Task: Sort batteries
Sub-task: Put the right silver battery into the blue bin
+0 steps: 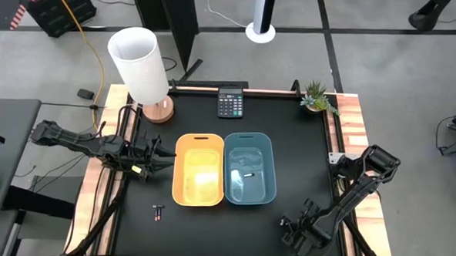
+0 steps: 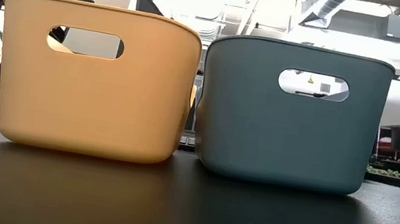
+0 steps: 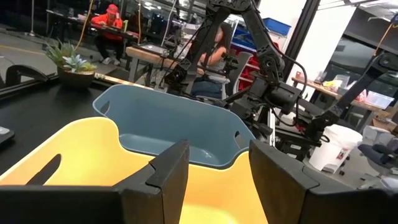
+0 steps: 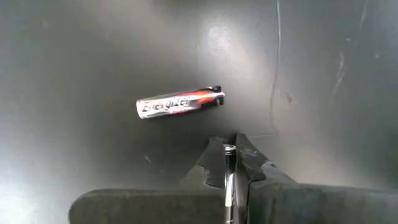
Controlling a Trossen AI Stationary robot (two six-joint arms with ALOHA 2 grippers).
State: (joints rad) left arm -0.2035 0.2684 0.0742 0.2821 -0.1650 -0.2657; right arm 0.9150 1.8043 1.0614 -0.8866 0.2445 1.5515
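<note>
Right tool (image 4: pixel 231 163), fingers closed on a battery, hangs just beside another silvery battery (image 4: pixel 179 103).

A robotics lab: spare robot arms (image 3: pixel 267 74), workbenches (image 3: pixel 155 56), exposed ceiling ducts (image 2: pixel 335 5).

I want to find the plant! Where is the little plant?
The little plant sits at the table's far right corner in the high view, right of the calculator, beyond the blue bin.
</note>
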